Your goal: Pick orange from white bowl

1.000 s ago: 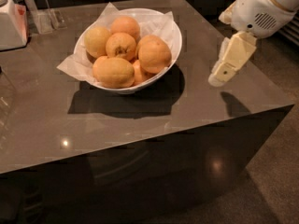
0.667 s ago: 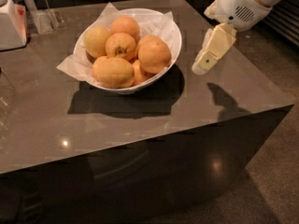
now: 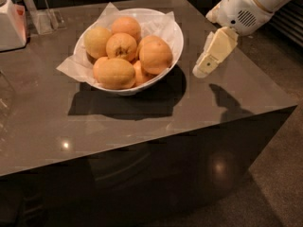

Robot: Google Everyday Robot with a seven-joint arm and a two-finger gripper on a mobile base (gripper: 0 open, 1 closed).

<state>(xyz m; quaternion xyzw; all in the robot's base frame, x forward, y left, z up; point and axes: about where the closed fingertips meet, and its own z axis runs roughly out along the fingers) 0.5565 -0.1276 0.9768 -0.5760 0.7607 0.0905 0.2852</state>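
The white bowl (image 3: 176, 38), lined with crinkled white paper, stands on the dark table and holds several fruits. The orange (image 3: 155, 56) is the large, round, deep orange one on the bowl's right side. A smaller orange with a dark stem dimple (image 3: 121, 46) lies in the middle. Yellower fruits lie at the front (image 3: 116, 73) and the left (image 3: 98, 41). My gripper (image 3: 202, 70) hangs over the table just right of the bowl, pointing down and left, a short way from the orange and touching nothing.
A white appliance (image 3: 11, 25) and a clear stand (image 3: 46, 17) sit at the table's back left. The dark table (image 3: 142, 126) ends at a front edge and a right edge (image 3: 265, 98), with floor beyond.
My gripper has moved left, from over the table's right part to close beside the bowl's right rim. The bowl and the fruits have not moved.
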